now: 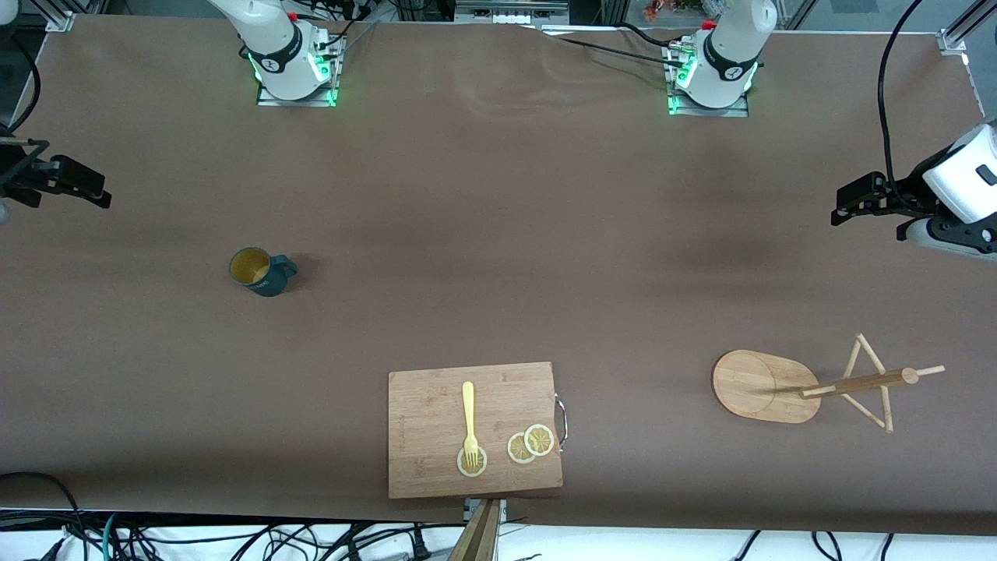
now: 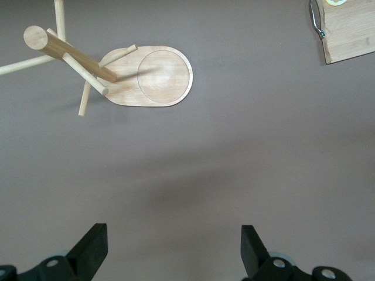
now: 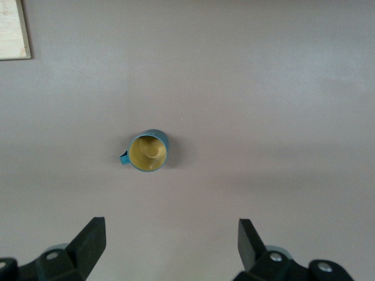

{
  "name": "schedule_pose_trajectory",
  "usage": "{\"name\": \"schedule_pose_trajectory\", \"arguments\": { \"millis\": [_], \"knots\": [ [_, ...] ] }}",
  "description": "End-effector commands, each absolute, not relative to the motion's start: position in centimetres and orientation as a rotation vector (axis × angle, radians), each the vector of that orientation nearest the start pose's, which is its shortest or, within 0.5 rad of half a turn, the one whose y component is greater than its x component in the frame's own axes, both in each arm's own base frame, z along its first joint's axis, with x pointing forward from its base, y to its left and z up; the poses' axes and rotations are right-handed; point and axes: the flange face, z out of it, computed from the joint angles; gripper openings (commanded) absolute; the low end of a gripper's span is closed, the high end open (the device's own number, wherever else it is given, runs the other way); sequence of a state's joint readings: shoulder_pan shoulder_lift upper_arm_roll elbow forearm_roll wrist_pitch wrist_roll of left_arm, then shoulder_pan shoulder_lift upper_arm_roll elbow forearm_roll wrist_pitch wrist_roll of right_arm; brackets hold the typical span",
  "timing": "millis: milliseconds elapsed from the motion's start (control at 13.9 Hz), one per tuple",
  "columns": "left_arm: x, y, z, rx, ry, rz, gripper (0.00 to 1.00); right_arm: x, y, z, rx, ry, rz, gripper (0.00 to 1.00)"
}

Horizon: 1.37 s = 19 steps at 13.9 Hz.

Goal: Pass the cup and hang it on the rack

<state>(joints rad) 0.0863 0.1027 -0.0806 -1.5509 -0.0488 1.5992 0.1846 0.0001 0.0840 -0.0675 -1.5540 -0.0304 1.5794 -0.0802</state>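
Currently, both grippers hang empty with jaws apart: the right gripper [image 3: 170, 246] over bare table near the cup [image 1: 261, 271], the left gripper [image 2: 174, 249] near the rack [image 1: 767, 386]. The cup stands upright toward the right arm's end. Risk: 1 off-centre grasp could tip it; a skewed handover (handle misaligned) would miss the pegs.

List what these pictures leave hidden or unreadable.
- Cup: lettering on its side too small to read, front view.
- Cutting board: cut off by the edge in both wrist views.
- Right gripper: its arm runs off the front view's edge.
- Rack: peg count unclear where dowels overlap.
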Motion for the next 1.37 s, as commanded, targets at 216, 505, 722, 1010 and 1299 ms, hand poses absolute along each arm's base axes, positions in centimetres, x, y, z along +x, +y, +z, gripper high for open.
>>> {"name": "schedule_pose_trajectory", "arguments": {
  "millis": [216,505,722,1010,1299],
  "knots": [
    [58.8,0.1,58.3,-3.164,0.283,0.082,1.00,60.6,-3.4,53.5,-3.155,-0.034,0.203,1.00],
    [58.8,-0.3,58.2,-3.164,0.295,0.092,1.00,62.7,-0.7,47.9,-3.149,-0.086,0.265,1.00],
    [58.8,-0.3,58.2,-3.164,0.295,0.092,1.00,63.6,0.2,42.2,-3.147,-0.105,0.298,1.00],
    [58.8,-0.3,58.2,-3.164,0.295,0.089,1.00,62.4,0.2,36.4,-3.145,-0.108,0.318,1.00],
    [58.8,-0.3,58.2,-3.164,0.295,0.092,1.00,60.9,-0.1,32.1,-3.142,-0.114,0.325,1.00]
  ]
}}
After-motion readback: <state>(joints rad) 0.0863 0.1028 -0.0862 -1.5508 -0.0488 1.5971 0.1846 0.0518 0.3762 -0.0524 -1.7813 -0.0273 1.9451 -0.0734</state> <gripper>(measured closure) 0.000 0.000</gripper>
